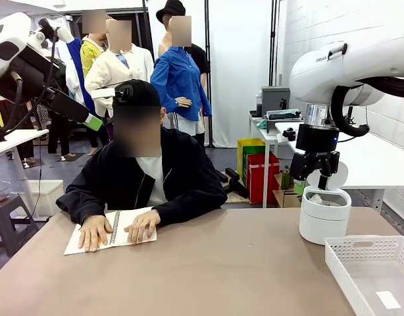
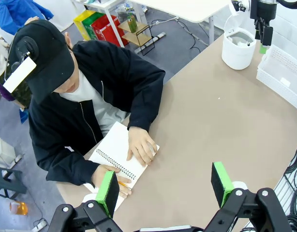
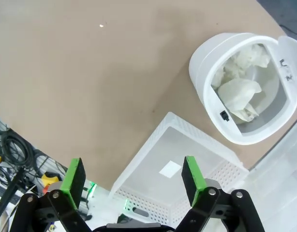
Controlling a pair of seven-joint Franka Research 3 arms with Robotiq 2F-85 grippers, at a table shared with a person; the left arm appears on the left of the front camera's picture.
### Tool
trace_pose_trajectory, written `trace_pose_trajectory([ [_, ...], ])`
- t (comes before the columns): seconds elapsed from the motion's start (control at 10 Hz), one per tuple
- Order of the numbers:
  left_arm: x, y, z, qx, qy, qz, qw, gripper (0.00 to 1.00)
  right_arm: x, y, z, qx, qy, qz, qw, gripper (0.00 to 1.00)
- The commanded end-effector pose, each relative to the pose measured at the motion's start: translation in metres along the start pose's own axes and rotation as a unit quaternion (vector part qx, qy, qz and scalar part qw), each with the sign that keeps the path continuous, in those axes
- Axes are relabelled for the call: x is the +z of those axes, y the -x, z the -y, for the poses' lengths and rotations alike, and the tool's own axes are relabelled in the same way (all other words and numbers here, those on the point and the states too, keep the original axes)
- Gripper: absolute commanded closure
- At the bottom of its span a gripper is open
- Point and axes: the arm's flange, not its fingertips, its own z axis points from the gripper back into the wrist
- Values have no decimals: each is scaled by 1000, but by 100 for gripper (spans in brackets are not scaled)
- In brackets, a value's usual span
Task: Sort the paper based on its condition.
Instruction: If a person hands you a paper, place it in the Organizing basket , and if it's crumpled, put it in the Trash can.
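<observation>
A white spiral notebook (image 1: 122,232) (image 2: 114,147) lies open at the table's far left, with both of the person's hands resting on its paper. My left gripper (image 2: 165,186) hangs high above it, open, with nothing between the green pads. A white round bin (image 1: 325,216) (image 3: 201,63) at the right holds crumpled paper (image 3: 238,94). My right gripper (image 1: 314,181) (image 3: 134,176) hovers beside the bin, open and holding nothing. In front of the bin stands a white mesh basket (image 1: 370,253) (image 3: 139,166) with one small flat slip of paper (image 1: 388,299) (image 3: 170,169) on its floor.
The person sits at the far side, left of centre, leaning over the notebook. The brown tabletop (image 1: 222,270) stretches bare between notebook and bin. My left arm (image 1: 31,69) is raised at the upper left. Cables (image 3: 13,150) hang past the table's edge.
</observation>
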Motion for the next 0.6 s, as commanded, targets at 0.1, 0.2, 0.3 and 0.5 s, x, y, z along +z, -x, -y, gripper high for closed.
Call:
trace_pose_trajectory([
  [0.1, 0, 1, -1, 1, 2, 3, 1000, 0, 2, -5, -2, -10, -2, 3, 1000, 0],
  [0.2, 0, 1, -1, 1, 2, 3, 1000, 0, 2, -5, -2, -10, -2, 3, 1000, 0],
  [0.3, 0, 1, -1, 1, 2, 3, 1000, 0, 2, -5, -2, -10, -2, 3, 1000, 0],
  [0.5, 0, 1, -1, 1, 2, 3, 1000, 0, 1, 15, -33, 49, 0, 30, 998, 0],
])
